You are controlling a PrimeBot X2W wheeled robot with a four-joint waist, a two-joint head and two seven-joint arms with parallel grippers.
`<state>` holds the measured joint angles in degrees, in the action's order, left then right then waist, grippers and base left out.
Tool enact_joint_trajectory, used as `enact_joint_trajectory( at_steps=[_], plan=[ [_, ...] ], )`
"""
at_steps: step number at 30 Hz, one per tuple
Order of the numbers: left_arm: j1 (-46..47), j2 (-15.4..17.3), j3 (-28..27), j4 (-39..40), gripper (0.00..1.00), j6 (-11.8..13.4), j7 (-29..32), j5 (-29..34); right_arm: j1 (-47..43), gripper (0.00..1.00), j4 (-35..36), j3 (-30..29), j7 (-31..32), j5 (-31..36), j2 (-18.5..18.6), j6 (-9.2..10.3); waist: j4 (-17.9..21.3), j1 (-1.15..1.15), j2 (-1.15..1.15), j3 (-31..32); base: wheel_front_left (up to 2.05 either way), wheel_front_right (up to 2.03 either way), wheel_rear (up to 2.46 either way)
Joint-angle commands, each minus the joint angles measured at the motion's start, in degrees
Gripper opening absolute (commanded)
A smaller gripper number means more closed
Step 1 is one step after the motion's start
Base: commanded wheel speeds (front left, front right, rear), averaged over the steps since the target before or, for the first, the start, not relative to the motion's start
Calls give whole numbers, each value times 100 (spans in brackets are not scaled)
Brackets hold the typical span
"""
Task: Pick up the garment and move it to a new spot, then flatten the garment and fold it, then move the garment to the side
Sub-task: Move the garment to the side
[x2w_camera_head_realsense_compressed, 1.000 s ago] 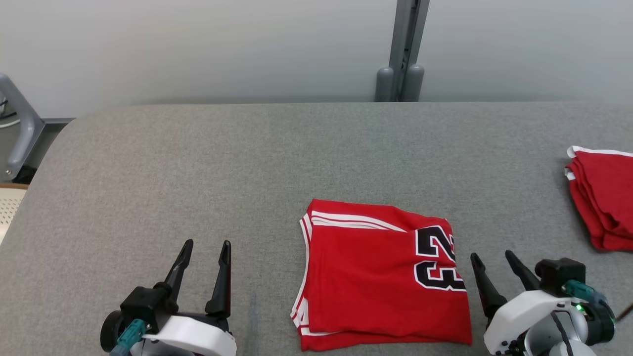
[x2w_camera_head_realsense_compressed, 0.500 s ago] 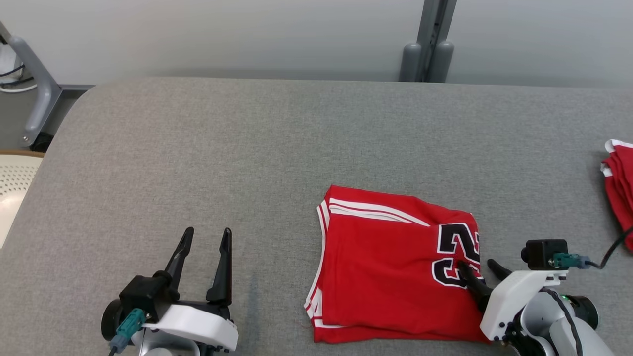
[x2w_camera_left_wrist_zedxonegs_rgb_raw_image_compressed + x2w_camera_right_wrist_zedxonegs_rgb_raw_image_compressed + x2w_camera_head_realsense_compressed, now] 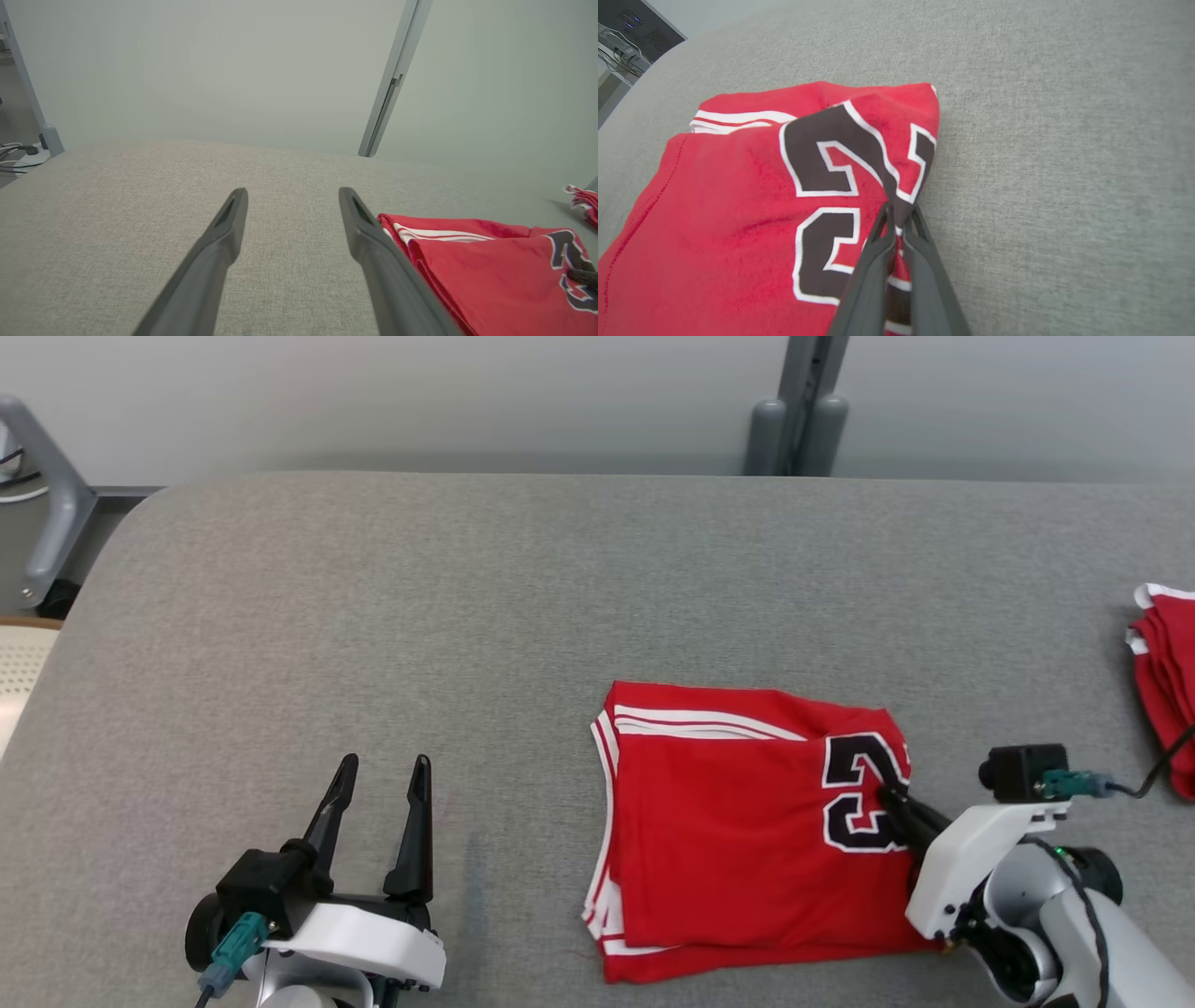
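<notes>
The folded red garment point(image 3: 738, 831) lies on the grey table point(image 3: 373, 616). The right hand point(image 3: 889, 793) reaches in low from the right, pinched tight on its edge by the black number. The left hand point(image 3: 384, 763) sits well apart, fingers wide, holding nothing.

The garment point(image 3: 738, 840) is bright red and carries a large black number with a white outline. Its border has white stripes with a thin red line between them. The table point(image 3: 420, 597) is grey woven fabric with a fine, even speckle. The other cloth point(image 3: 1167, 700) is also red, with white trim. The left gripper point(image 3: 385, 763) has black fingers, a white shell and a teal connector point(image 3: 229, 957); the right gripper point(image 3: 889, 791) has the same colours. The wall point(image 3: 373, 401) is pale grey.
</notes>
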<state>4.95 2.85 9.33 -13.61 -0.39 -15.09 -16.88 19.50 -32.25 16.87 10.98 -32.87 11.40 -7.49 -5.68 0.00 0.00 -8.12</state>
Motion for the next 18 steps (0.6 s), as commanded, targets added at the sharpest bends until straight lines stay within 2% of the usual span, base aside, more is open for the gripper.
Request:
enact_joint_trajectory(
  at_steps=[1, 6, 12, 18],
  plan=[
    [58, 14, -13, 21, 100, 7, -7, 25, 89, 0, 18, -33, -70, -45, 126, -1, 96, 0, 0, -3, 0, 0, 0],
    [68, 16, 0, 50, 100, -8, -7, 52, 245, 0, 107, -87, -132, -35, 392, -1, 433, 0, 0, -39, 0, 0, 0],
    [115, 15, -64, 86, 100, -24, -7, 150, 327, 0, 228, -264, -150, 36, 666, -1, 1038, 0, 0, -135, 0, 0, 0],
    [181, 18, -110, 72, 100, -90, -7, 262, 400, 0, 372, -358, -154, 72, 681, -1, 1733, 0, 0, -286, 0, 0, 0]
  ],
)
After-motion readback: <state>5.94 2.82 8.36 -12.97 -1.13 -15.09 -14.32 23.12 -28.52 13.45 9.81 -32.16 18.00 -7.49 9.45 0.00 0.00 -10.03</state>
